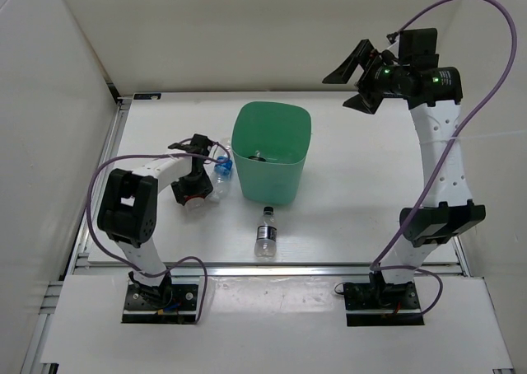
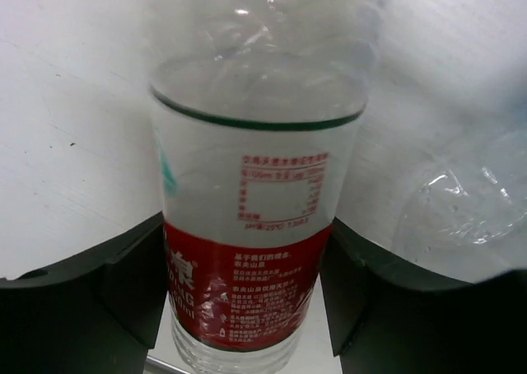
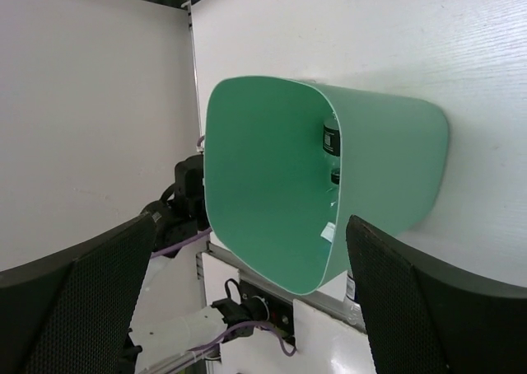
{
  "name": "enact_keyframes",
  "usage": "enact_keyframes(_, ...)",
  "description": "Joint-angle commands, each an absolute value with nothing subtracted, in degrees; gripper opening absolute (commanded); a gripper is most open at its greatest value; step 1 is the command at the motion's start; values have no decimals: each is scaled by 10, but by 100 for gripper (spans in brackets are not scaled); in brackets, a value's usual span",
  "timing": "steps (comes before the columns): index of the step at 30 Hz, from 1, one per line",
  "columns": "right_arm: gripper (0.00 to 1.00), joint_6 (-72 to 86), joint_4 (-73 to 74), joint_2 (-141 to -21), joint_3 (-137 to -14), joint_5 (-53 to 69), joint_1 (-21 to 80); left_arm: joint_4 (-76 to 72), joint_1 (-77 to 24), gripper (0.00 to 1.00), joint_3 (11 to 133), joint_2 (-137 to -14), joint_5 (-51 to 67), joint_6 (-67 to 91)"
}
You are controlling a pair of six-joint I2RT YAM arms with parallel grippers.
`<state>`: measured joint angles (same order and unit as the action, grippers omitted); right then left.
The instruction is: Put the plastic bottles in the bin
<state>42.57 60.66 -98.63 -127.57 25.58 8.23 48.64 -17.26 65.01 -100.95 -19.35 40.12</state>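
The green bin (image 1: 272,147) stands mid-table, with a dark-labelled bottle (image 1: 259,156) inside; both also show in the right wrist view, the bin (image 3: 263,168) and the bottle (image 3: 331,135). My left gripper (image 1: 194,194) is left of the bin, closing on the red-labelled bottle (image 2: 247,275), its fingers (image 2: 132,283) at both sides of the label. A blue-labelled bottle (image 1: 222,175) lies beside it, against the bin's left side; it also shows in the left wrist view (image 2: 461,201). A black-capped bottle (image 1: 265,232) lies in front of the bin. My right gripper (image 1: 362,77) is open, empty and raised at the back right; it also shows in its own wrist view (image 3: 255,308).
White walls close the table at the left and back. A metal rail (image 1: 272,268) runs along the near edge. The left arm's purple cable (image 1: 103,176) loops over its elbow; the right arm's cable (image 1: 461,11) arcs high.
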Motion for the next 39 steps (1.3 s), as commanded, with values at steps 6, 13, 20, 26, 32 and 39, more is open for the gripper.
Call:
enact_keyframes(6, 100, 407, 621, -962, -1256, 275, 64, 527, -149, 62, 755, -941, -217, 438)
enact_keyframes(13, 100, 402, 608, -950, -1215, 270, 64, 647, -193, 65, 1202, -938, -249, 426)
enact_keyframes(20, 100, 396, 590, -950, -1190, 251, 64, 476, -281, 72, 1232, -957, -135, 358)
enact_keyframes(26, 100, 396, 570, -937, -1148, 238, 53, 466, -354, 74, 1179, -972, -97, 317)
enact_keyframes(32, 100, 396, 558, -905, -1096, 223, 42, 469, -411, 84, 1199, -970, -79, 283)
enact_keyframes(39, 100, 391, 553, -895, -1078, 223, 25, 506, -417, 100, 1237, -884, -246, 258)
